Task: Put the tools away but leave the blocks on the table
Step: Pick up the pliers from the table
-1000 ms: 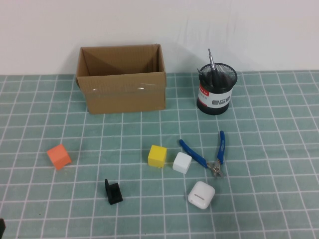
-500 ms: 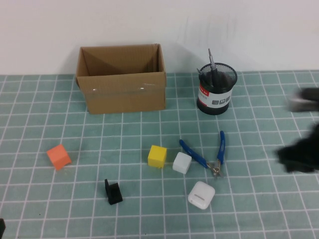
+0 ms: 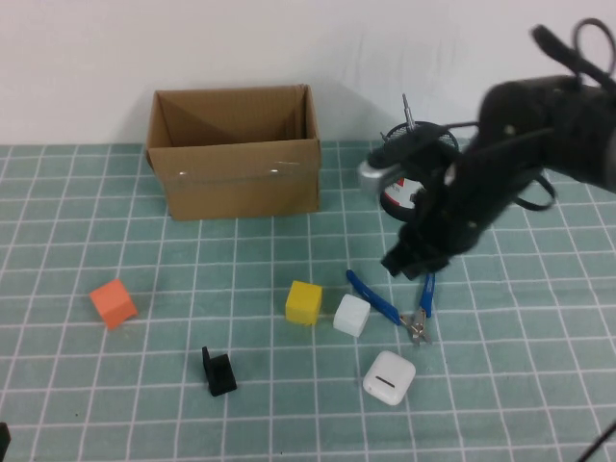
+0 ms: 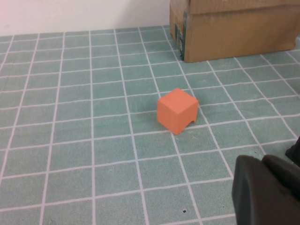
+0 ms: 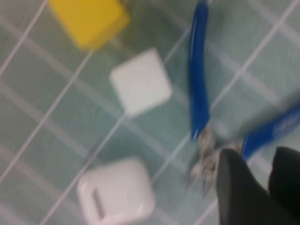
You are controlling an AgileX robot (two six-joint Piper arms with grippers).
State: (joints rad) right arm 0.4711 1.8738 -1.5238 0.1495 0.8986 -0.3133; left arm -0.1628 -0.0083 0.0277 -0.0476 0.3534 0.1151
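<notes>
Teal gridded table [image 3: 115, 404] under a white wall. Counted: three blocks – orange [image 3: 115, 302] at left, yellow [image 3: 304, 301] and white [image 3: 352, 315] side by side at centre – one cardboard box [image 3: 234, 152], one mesh pen holder [image 3: 416, 183] at upper right holding two tools, one blue-handled pliers [image 3: 409, 300] lying just right of the white block, one white case [image 3: 389, 376], one black bracket [image 3: 218, 371]. Right claw [image 5: 255, 187] hovers over the pliers' head, empty and part open. Left claw [image 4: 267, 190] is closed and empty at the near left edge. Open room lies at left and lower right.
</notes>
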